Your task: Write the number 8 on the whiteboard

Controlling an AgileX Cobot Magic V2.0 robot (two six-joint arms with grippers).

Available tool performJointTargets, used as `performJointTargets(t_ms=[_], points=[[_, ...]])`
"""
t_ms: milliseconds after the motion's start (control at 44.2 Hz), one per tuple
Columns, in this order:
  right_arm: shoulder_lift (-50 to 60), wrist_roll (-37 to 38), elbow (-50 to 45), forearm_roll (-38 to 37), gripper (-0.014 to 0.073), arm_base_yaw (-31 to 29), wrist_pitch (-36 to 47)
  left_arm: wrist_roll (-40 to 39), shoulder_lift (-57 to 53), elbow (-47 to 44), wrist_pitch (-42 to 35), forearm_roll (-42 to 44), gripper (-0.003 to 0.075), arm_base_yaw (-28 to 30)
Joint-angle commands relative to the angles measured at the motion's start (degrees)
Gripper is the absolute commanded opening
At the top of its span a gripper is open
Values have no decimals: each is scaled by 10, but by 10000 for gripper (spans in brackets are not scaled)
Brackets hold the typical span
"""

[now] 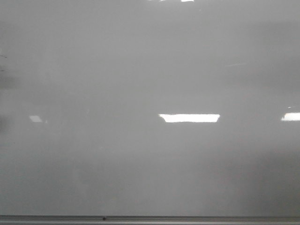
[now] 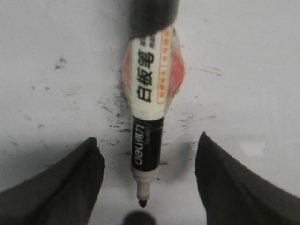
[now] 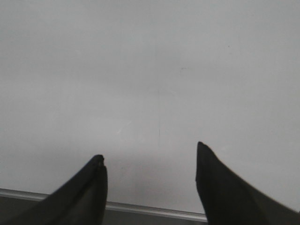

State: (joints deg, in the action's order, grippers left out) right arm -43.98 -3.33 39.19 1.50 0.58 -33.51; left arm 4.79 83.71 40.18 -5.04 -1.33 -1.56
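Observation:
The whiteboard fills the front view, glossy and pale grey, and no number 8 shows on it. Neither arm appears in that view. In the left wrist view a black-and-white marker lies uncapped between the fingers of my left gripper. That gripper is open, with both fingers well clear of the barrel. The marker's far end sits under a dark holder. My right gripper is open and empty, facing the whiteboard just above its lower edge.
A thin grey metal rail runs along the board's bottom edge. Bright rectangular light reflections lie on the board. The white surface under the marker carries dark smudges.

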Motion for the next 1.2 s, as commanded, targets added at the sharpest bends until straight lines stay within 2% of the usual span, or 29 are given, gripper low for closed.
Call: performJointTargets(t_ms=[0, 181, 294, 520, 791, 949, 1017, 1175], points=[[-1, 0, 15, -2, 449, 1, 34, 1, -9, 17, -46, 1, 302, -4], [-1, 0, 15, -2, 449, 1, 32, 1, -7, 17, -48, 4, 158, -4], [-1, 0, 15, -2, 449, 1, 34, 1, -7, 17, -48, 4, 95, -4], [0, 0, 19, -2, 449, 1, 35, 1, -26, 17, -32, 4, 25, -4], [0, 0, 41, -2, 449, 1, 25, 1, -110, 17, 11, 4, -19, -4], [0, 0, 52, -2, 449, 1, 16, 1, -165, 34, 123, 4, -19, -4], [0, 0, 60, -2, 449, 1, 7, 8, -188, 56, 193, 4, -19, -4], [-12, 0, 85, -2, 449, 1, -33, 86, -204, 136, 387, -3, -19, -28]])
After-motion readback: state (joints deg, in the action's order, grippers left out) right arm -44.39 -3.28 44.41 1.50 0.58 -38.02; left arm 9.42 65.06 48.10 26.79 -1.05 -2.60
